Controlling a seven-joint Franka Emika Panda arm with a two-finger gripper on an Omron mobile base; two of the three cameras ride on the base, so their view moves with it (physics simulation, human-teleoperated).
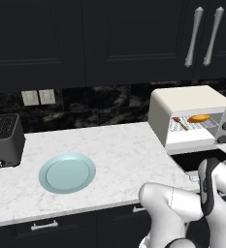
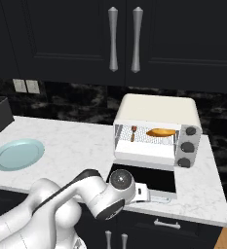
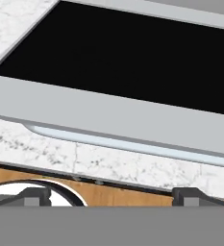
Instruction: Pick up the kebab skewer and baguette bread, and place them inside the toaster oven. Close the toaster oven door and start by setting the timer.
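The cream-white toaster oven (image 2: 159, 109) stands at the right of the counter. Its door (image 2: 146, 177) is folded down flat, dark glass facing up. On the wire rack inside lie the golden baguette bread (image 2: 160, 132) and, to its left, the kebab skewer (image 2: 133, 133); the left base view shows both too, baguette bread (image 1: 199, 117) and kebab skewer (image 1: 181, 124). My gripper (image 3: 111, 197) is open and holds nothing. It hovers just off the counter's front edge, facing the door's pale bar handle (image 3: 132, 144). Its fingertips (image 3: 36, 194) stand wide apart, short of the handle.
Grey knobs (image 2: 187, 146) line the oven's right side. A light-blue plate (image 1: 67, 173) lies mid-counter, and a dark slot toaster (image 1: 4, 140) stands at the far left. Dark upper cabinets hang above. Wooden floor shows below the counter edge (image 3: 108, 166).
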